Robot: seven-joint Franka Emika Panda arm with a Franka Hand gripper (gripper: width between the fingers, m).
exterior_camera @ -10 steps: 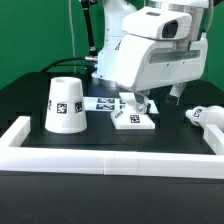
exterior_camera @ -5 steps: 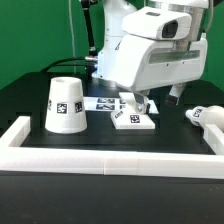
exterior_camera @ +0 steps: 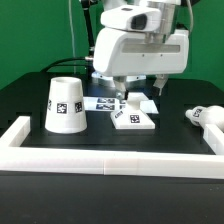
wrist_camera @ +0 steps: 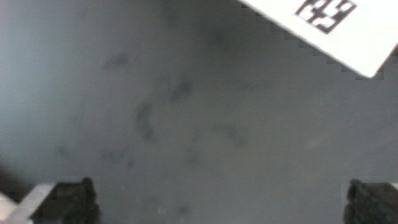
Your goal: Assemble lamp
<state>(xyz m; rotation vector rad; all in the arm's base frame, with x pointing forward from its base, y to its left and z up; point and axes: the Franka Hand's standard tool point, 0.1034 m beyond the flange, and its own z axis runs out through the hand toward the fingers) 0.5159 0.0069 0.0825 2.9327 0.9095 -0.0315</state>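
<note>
Gripper [exterior_camera: 140,90] poised over table [exterior_camera: 30,95], fingers spread wide (nothing between), square base [exterior_camera: 134,119] flat near it, shade [exterior_camera: 66,105] upright at exterior view's left, bulb piece [exterior_camera: 205,116] lying at its right.

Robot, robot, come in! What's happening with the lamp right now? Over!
Gripper open, empty, above the table. Shade, base, bulb all apart, nothing joined yet. Marker board flat beside base; nothing blocking.
</note>
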